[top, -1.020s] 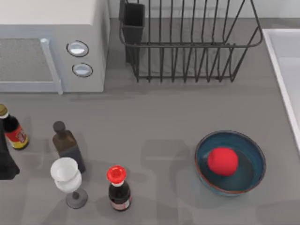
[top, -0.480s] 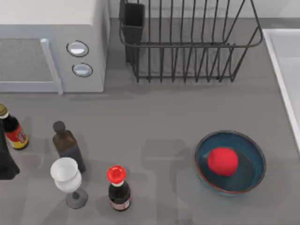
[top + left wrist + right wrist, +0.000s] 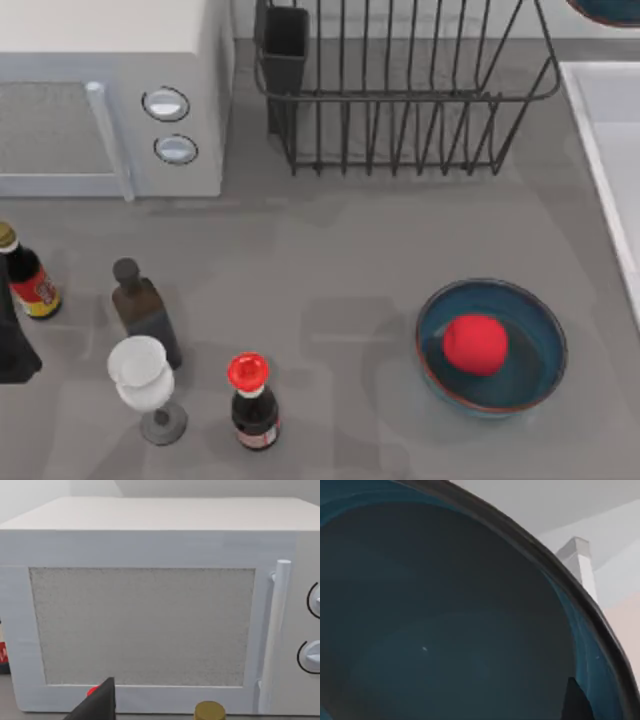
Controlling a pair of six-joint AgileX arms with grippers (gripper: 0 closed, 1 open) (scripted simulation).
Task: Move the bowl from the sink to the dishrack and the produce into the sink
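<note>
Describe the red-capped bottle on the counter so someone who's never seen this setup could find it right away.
Start at the white microwave on the table's left and come toward the near edge, to a cluster of bottles and a white goblet. The red-capped bottle stands just right of the goblet. Its bright red cap sets it apart: the taller dark bottle behind has a dark stopper.

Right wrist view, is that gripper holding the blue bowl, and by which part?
Yes. A teal bowl sits right against the right wrist camera, with a dark finger tip at its rim, which suggests a rim hold.
</note>
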